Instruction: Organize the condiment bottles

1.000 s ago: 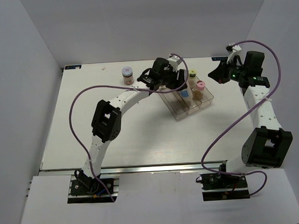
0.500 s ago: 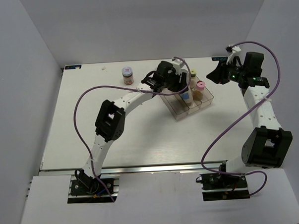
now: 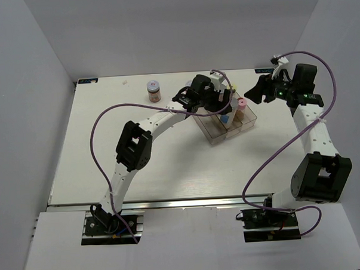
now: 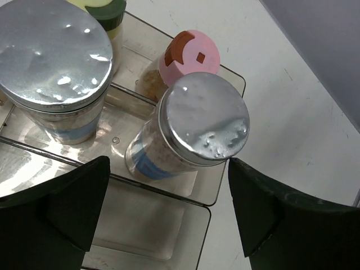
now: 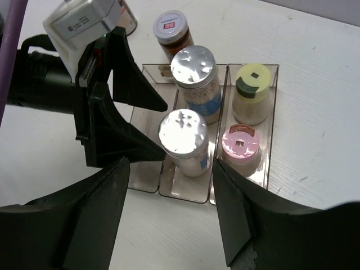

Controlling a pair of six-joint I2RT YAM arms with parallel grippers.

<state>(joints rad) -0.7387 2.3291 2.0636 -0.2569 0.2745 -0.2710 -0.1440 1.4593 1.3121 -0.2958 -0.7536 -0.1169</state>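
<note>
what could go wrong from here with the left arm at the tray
The open left gripper straddles the silver-capped white-blue bottle in the clear three-compartment tray; a sideways retreat may knock it into the pink-capped bottle beside it. The right gripper hangs close above, so the arms might clash.

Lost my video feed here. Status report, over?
Left tool open by front silver-capped bottle, tray's middle compartment. Right tool open, empty, aimed at tray. Two brown jars outside tray. Nothing blocking.
</note>
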